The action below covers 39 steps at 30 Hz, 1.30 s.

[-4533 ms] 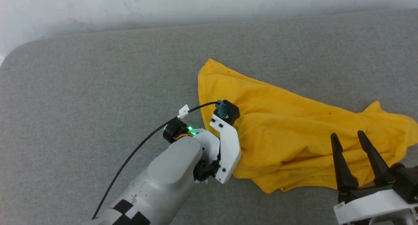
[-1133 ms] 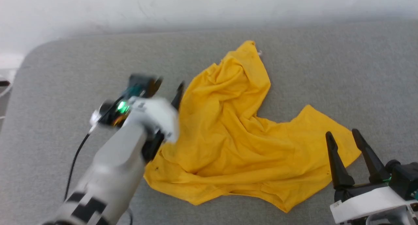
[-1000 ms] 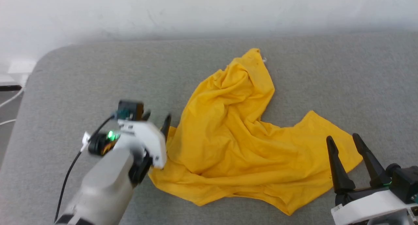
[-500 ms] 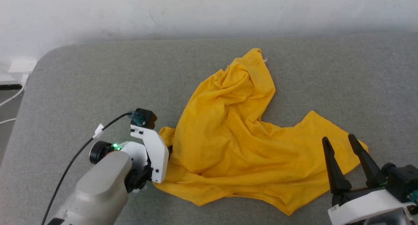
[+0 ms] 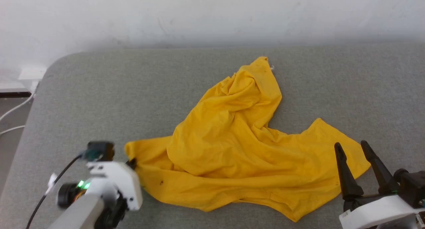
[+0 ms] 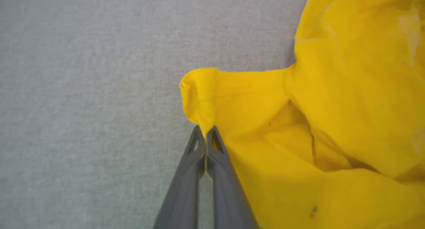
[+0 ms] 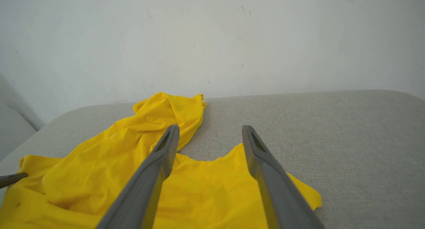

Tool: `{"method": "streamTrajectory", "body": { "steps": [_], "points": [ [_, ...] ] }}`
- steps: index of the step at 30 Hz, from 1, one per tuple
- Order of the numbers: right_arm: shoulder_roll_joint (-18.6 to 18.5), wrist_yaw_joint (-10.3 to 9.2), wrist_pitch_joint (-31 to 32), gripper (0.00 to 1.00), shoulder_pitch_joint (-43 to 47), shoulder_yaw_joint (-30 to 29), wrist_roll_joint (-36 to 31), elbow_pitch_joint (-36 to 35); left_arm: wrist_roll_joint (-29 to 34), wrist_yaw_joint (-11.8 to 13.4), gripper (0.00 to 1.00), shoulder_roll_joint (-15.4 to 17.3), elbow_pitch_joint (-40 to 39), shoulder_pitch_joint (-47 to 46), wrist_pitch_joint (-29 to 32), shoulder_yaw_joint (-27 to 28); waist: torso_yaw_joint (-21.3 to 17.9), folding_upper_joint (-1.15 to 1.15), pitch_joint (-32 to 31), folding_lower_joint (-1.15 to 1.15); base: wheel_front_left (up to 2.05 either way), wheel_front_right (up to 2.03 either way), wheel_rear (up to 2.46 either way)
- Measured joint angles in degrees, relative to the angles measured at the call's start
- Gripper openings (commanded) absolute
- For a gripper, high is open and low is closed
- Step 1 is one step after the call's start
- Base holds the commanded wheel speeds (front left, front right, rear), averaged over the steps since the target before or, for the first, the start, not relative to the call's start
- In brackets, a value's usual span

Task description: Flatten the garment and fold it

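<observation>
From the head, we are looking down on a table point(image 5: 109, 99) covered in grey, felt-like cloth, with its far left corner rounded. A pale, scuffed wall point(image 5: 199, 16) is rising right behind it. Off the table's left edge, white cables point(image 5: 15, 111) are trailing over a darker floor point(image 5: 8, 139). The shirt point(image 5: 232, 156), bright yellow, is lying crumpled in the middle of the table. One point is reaching toward the wall, a flap is spreading right, and a corner is stretching left. Our left end effector point(image 5: 132, 163) is sitting at that left corner. Our right end effector point(image 5: 351, 144) is waiting at the lower right, by the shirt's right flap, with its fingers parted and holding nothing.

Along the left wrist, we are seeing the left end effector point(image 6: 206, 131) clenched. Its two grey fingers are pressing together and pinching a fold of the shirt point(image 6: 332, 122) at the corner. The bare grey table point(image 6: 83, 89) is spreading out to the left of the cloth.

Along the right wrist, the right end effector point(image 7: 209, 129) is standing released above the shirt point(image 7: 116, 162), which is lying across the near left of the table point(image 7: 332, 129). The wall point(image 7: 199, 39), marked with small specks, is standing behind the table's far edge. At the far left, a dark fingertip of the left end effector point(image 7: 11, 179) is touching the shirt's corner.
</observation>
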Motion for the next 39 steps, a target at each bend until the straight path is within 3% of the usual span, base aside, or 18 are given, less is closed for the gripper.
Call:
{"method": "streamTrajectory", "body": {
  "steps": [6,10,11,12,13,22,32,33,34,35,36,39],
  "points": [
    [0.01,0.00,0.02,1.00,0.70,-0.29,0.34,-0.04,-4.61,7.60,0.00,4.81,-10.49,12.65,-1.27,5.04,0.87,0.00,-1.35,-0.01,0.00,0.00,0.00],
    [0.01,0.00,0.03,1.00,0.69,-0.30,0.35,-0.08,-6.97,9.20,0.00,5.30,-13.19,17.53,-1.26,6.15,0.79,0.00,-1.13,0.00,0.00,0.00,0.00],
    [0.02,0.00,0.03,1.00,0.69,-0.29,0.35,-0.08,-7.53,9.25,0.17,5.20,-13.47,18.00,-1.25,6.35,0.74,0.00,-1.06,-0.01,0.00,0.00,0.00],
    [0.01,0.00,0.04,1.00,0.69,-0.30,0.35,-0.08,-7.75,9.46,0.86,5.12,-13.67,18.21,-1.45,6.48,0.69,0.00,-1.01,-0.01,0.00,0.00,0.00],
    [0.01,0.00,0.07,1.00,0.69,-0.30,0.35,-0.08,-7.86,9.50,1.00,5.01,-13.80,18.24,-2.00,6.76,0.66,0.00,-1.00,0.00,0.00,0.00,0.00],
    [0.01,0.00,0.08,1.00,0.69,-0.51,0.41,-0.09,-6.35,9.26,1.00,7.30,-14.77,16.46,0.15,5.88,0.87,0.00,-1.13,-0.01,0.00,0.00,0.00],
    [0.02,0.00,0.08,1.00,0.26,0.40,0.40,0.16,-4.50,2.52,1.00,10.35,-8.82,7.69,13.55,-0.59,0.08,0.00,0.22,-0.01,0.00,0.00,0.00],
    [0.02,0.00,0.08,1.00,0.26,0.36,0.40,0.23,-4.55,2.08,0.83,10.32,-8.36,6.99,14.89,-1.07,-0.07,0.00,0.27,-0.01,0.00,0.00,0.00],
    [0.01,0.00,0.08,1.00,0.27,0.31,0.40,0.32,-4.53,1.69,0.35,10.33,-7.88,6.29,16.21,-1.60,-0.22,0.00,0.28,-0.01,0.00,0.00,0.00],
    [0.01,0.00,0.09,1.00,0.26,0.31,0.38,0.41,-4.52,1.33,0.12,10.27,-7.58,5.72,17.05,-2.00,-0.36,0.00,0.28,-0.01,0.00,0.00,0.00],
    [0.02,0.00,0.10,1.00,0.27,0.30,0.36,0.46,-4.54,1.12,0.00,10.04,-7.35,5.34,17.45,-2.26,-0.45,0.00,0.24,-0.01,0.00,0.00,0.00],
    [0.01,0.00,0.60,1.00,0.28,0.23,0.31,0.55,-4.91,0.32,0.00,8.76,-6.87,4.94,18.31,-2.81,-0.52,0.00,0.01,-0.01,0.00,0.00,0.00]
  ]
}}
